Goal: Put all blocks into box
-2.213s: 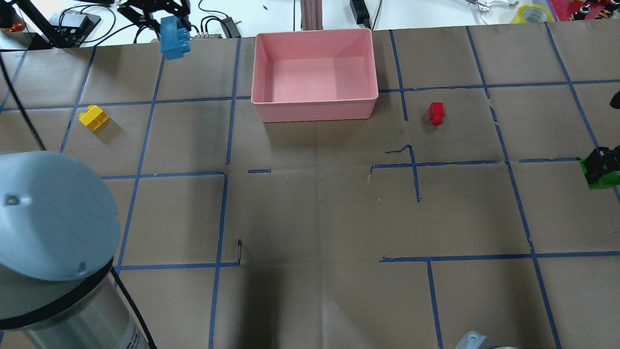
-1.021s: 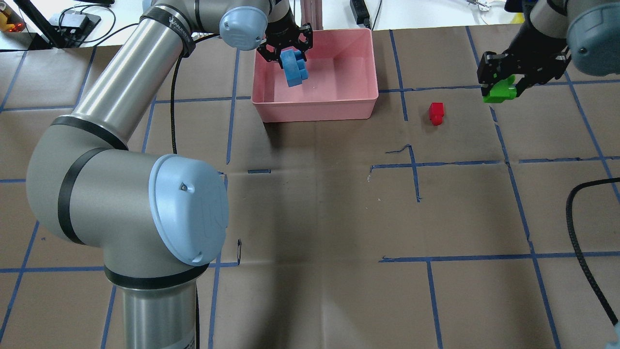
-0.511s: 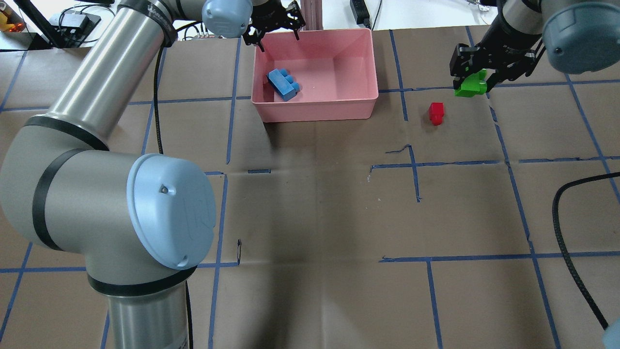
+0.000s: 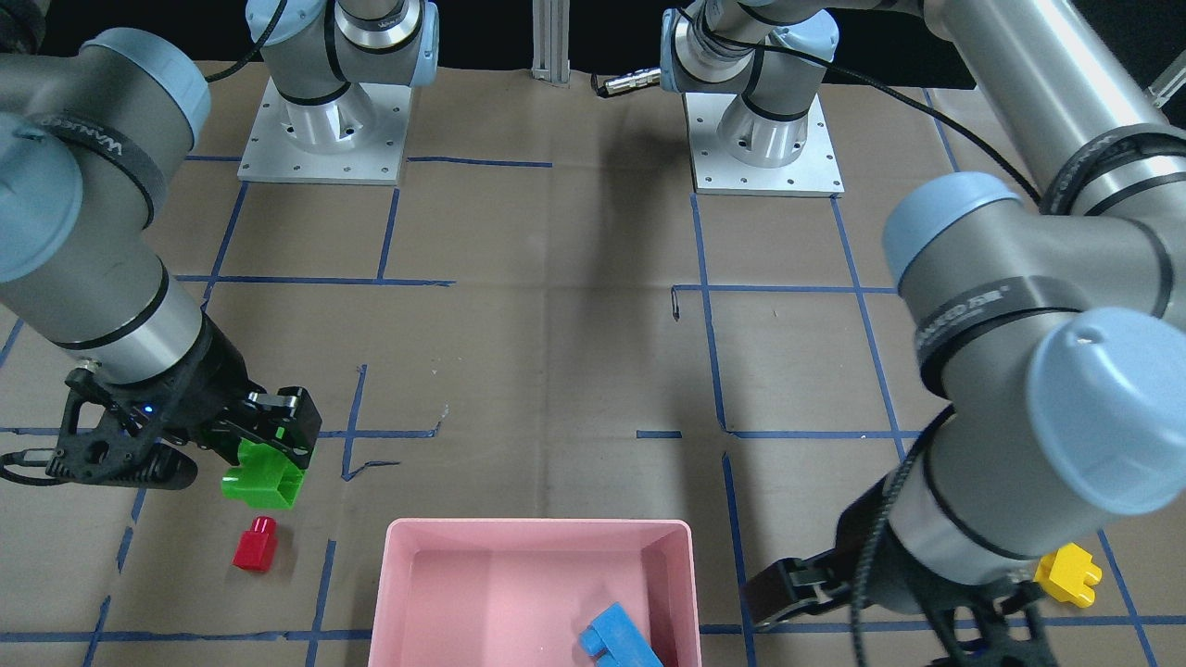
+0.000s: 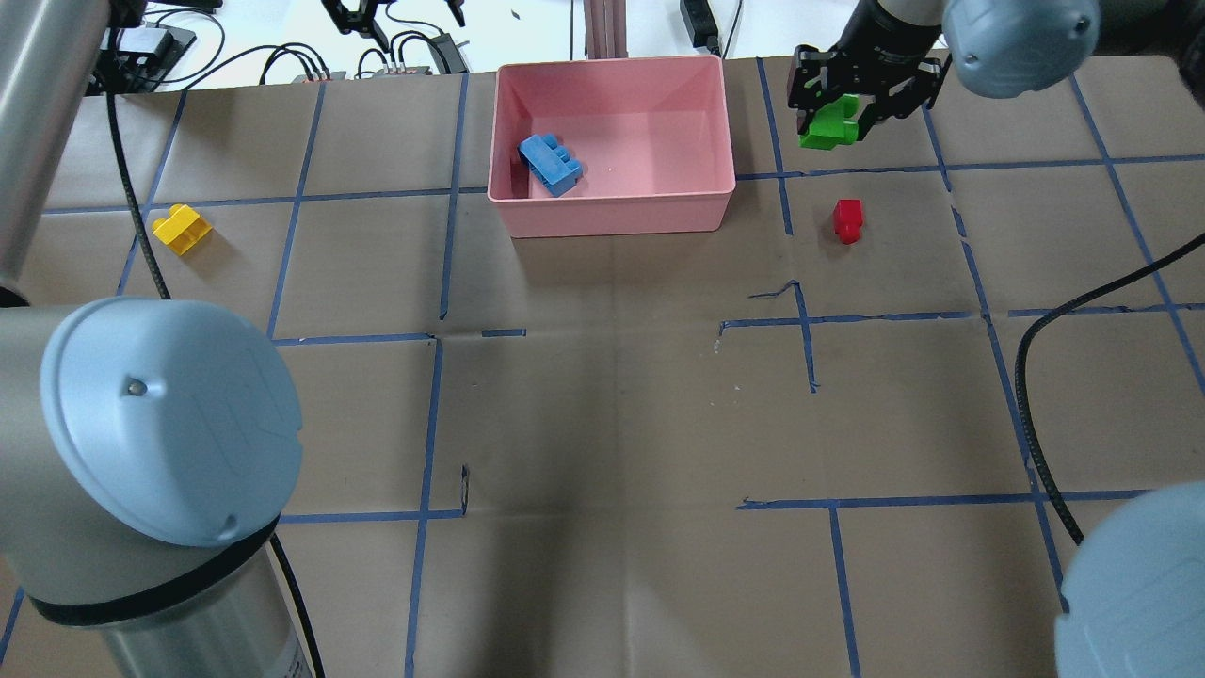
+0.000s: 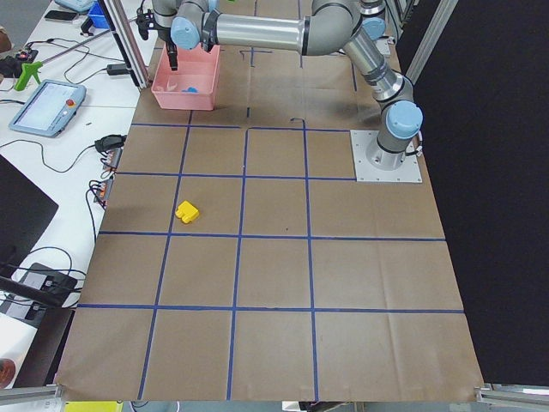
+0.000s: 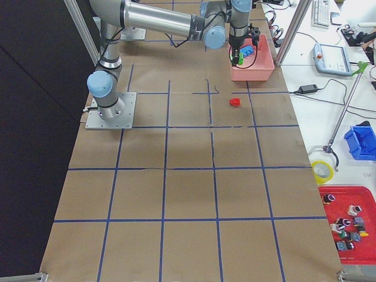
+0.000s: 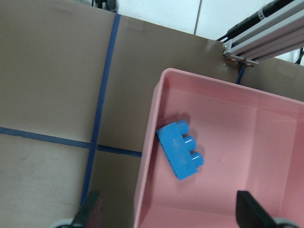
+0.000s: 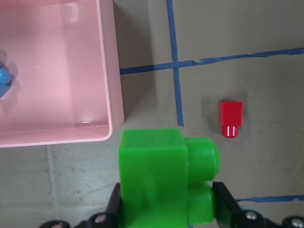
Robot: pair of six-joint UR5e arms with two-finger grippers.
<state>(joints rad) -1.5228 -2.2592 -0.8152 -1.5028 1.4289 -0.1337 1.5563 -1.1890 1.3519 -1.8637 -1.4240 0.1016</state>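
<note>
Caught mid-air: the right gripper (image 9: 168, 205) clamps the green block (image 9: 152, 171) over the paper-covered table (image 5: 612, 424) near the right side of the box (image 5: 612, 215), studs turned sideways. The red block (image 5: 847, 219) lies on its side close by, stud toward the robot. The light blue block (image 5: 550, 165) rests inside the box by its left wall (long axis diagonal, studs sideways). Above that corner the left gripper (image 8: 171, 211) hangs spread and empty. The yellow block (image 5: 182, 229) sits well apart to the left. An aluminium post (image 5: 602, 28) stands behind the box. Lettering on the arms' black bands is too blurred to read.
</note>
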